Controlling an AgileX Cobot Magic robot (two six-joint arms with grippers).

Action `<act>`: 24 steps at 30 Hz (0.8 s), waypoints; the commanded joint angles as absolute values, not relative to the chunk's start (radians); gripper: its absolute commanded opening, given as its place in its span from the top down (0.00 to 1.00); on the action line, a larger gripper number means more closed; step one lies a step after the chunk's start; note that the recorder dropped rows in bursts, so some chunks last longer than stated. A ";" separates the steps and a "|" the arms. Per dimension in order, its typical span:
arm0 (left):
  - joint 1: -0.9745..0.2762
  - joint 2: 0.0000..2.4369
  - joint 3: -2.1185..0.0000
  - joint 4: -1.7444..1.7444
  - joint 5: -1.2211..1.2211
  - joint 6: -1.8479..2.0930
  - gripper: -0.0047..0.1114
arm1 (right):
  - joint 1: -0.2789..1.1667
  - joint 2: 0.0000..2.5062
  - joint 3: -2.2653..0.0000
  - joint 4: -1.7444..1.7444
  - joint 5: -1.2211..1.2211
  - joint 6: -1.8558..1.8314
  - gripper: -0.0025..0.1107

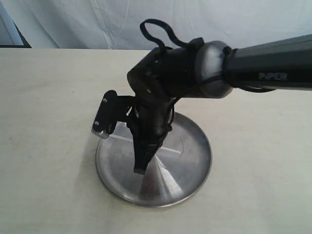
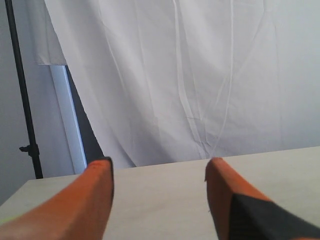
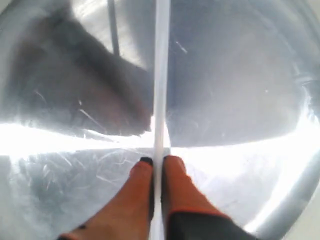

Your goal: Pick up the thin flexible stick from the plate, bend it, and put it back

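The round steel plate [image 1: 187,163] lies on the table in the middle of the exterior view. My right gripper [image 1: 140,169] reaches down from the right over its middle. The right wrist view shows the orange fingers [image 3: 135,195] of the right gripper [image 3: 158,161] shut on the thin whitish stick [image 3: 161,75], which runs straight across the plate [image 3: 240,75]. In the exterior view the stick [image 1: 121,138] shows as a pale line on both sides of the fingers. My left gripper [image 2: 159,165] is open above bare table with nothing between its fingers; the exterior view does not show it.
The beige table [image 1: 48,97] surrounds the plate on all sides. A white curtain [image 2: 200,75] hangs behind the table's far edge. A dark stand pole [image 2: 22,90] rises at the side in the left wrist view.
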State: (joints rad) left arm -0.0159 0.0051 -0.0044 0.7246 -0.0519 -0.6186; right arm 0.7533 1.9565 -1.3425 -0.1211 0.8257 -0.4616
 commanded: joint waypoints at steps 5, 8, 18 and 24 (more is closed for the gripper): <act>-0.023 0.000 0.000 0.726 -0.051 -0.621 0.49 | 0.752 1.805 -1.307 -0.012 0.902 -0.417 0.99; -0.023 0.000 0.000 0.726 -0.051 -0.621 0.49 | 0.752 1.728 -1.214 0.094 0.889 -0.417 0.99; -0.023 0.000 0.000 0.369 -0.328 -0.981 0.49 | 0.752 1.460 -0.929 0.342 0.666 -0.471 0.99; -0.023 0.000 0.000 0.683 -0.435 -1.253 0.49 | 0.752 1.354 -0.880 0.499 0.592 -0.471 0.99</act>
State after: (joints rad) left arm -0.0159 0.0034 -0.0036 0.5048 -0.3511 -1.1049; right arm 0.7533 1.4008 -0.8988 0.4170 0.6421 -0.4628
